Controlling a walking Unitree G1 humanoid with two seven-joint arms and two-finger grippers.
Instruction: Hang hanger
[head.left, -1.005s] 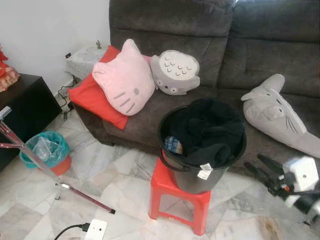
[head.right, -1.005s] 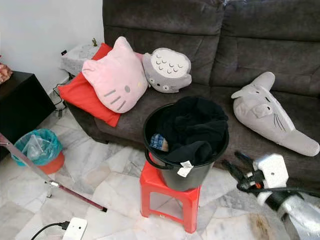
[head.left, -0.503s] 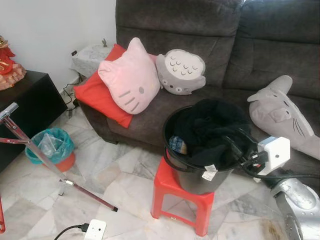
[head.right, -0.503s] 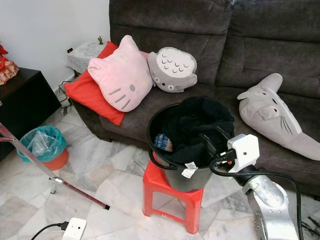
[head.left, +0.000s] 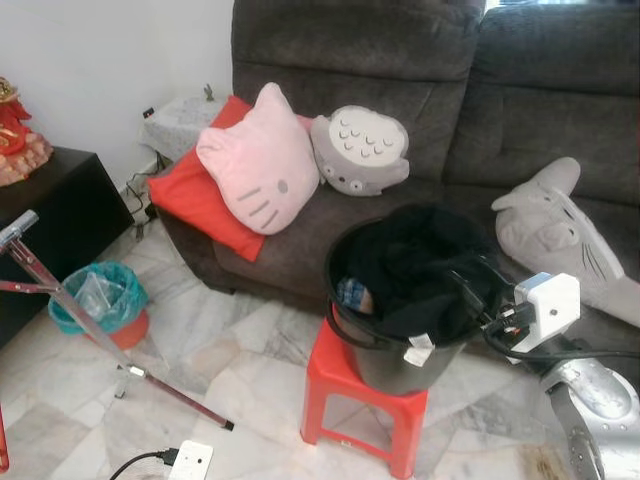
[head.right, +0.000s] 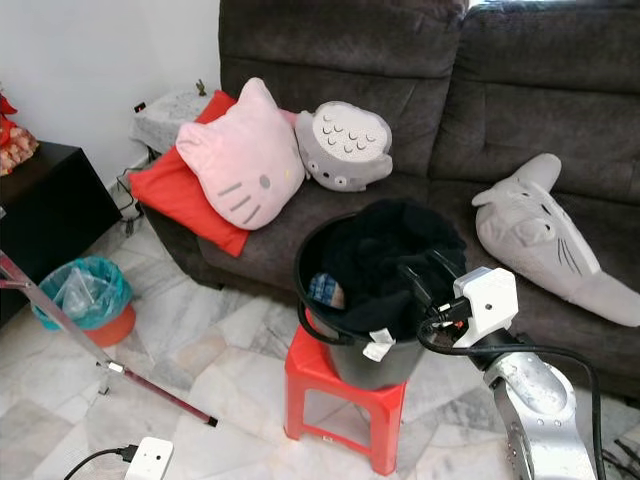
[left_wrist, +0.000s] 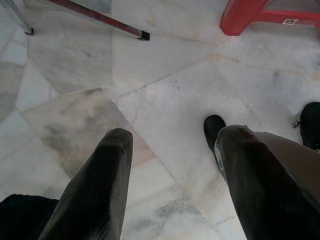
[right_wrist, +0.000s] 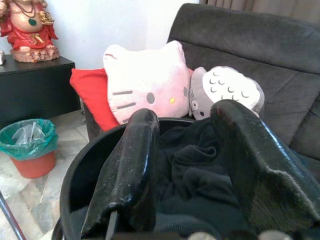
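A black bucket (head.left: 347, 327) heaped with black clothes (head.left: 410, 262) stands on a red stool (head.left: 346, 376) in front of the sofa. My right gripper (head.left: 466, 290) is open at the bucket's right rim, its fingers reaching in over the clothes. In the right wrist view the right gripper (right_wrist: 185, 114) has the dark cloth (right_wrist: 200, 175) lying between and beyond its fingers, and I cannot tell whether they touch it. My left gripper (left_wrist: 172, 136) hangs open above the marble floor. I cannot make out a hanger.
A metal rack leg (head.left: 72, 306) slants across the floor at left, beside a green-lined bin (head.left: 100, 296) and a black cabinet (head.left: 50, 200). The white housing of my left gripper is above the floor. The dark sofa (head.left: 400, 60) holds a pink cushion (head.left: 260, 160) and a grey plush (head.left: 555, 225).
My right arm has risen from low at the right and moved left to the bucket's rim. Over the last half second it has stayed put. The camera has shifted slightly.
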